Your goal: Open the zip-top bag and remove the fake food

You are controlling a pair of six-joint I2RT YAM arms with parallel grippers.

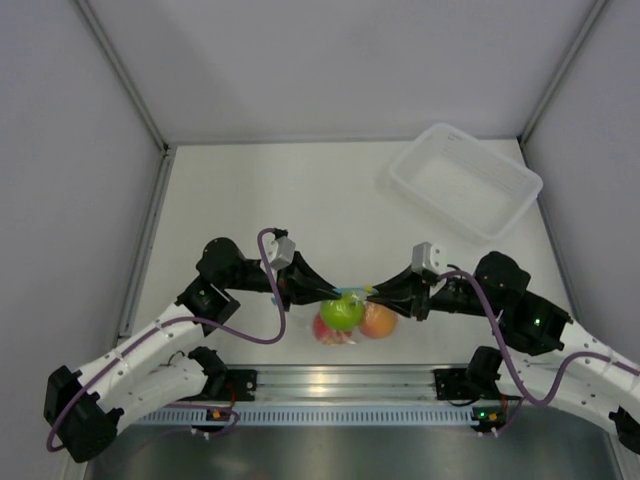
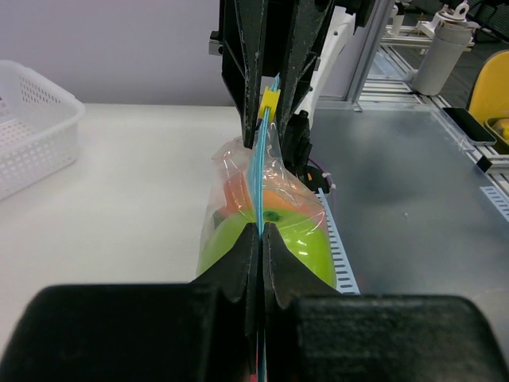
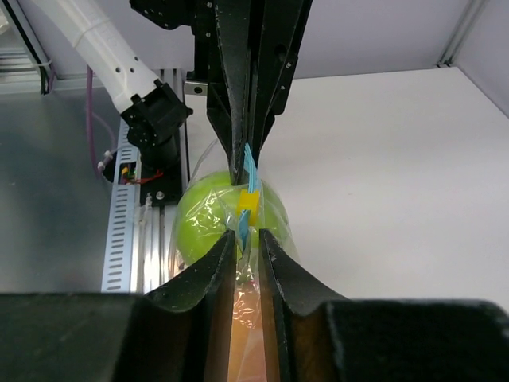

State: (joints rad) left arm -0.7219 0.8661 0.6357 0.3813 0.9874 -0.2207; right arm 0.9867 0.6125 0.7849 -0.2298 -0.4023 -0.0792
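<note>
Fingers [image 2: 235, 267] of the left gripper [image 2: 260, 232] are pressed flat together on the light blue zip strip [image 2: 259, 171] of the zip-top bag [image 2: 238, 171], with only the strip between them. The right gripper [image 3: 247, 239] faces it from the other side. Its fingers [image 3: 213, 270] are drawn narrow on the same edge of the bag, still slightly open around the strip by a small yellow tab [image 3: 247, 200].

In the top view both arms bend outward at the elbows and reach inward, so the left gripper [image 1: 328, 292] and the right gripper [image 1: 374, 292] point at each other almost tip to tip. They meet over the near edge of the table [image 1: 300, 190], just beyond the aluminium rail [image 1: 340, 383]. The bag [image 1: 350, 300] hangs between and below the tips. The green fruit [image 1: 341, 313] is in the middle, the orange fruit [image 1: 380, 321] is on its right, and the red fruit [image 1: 330, 336] is lowest.

The red fruit is mostly covered by the green one from above, and neither wrist view shows it clearly. Whether the zip is parted cannot be told, since the fingers cover the seam. It is also unclear whether the bag's bottom touches the table. The white bin [image 1: 465, 180] sits well apart at the far right corner. The right arm runs out of the top view at its lower right edge.
</note>
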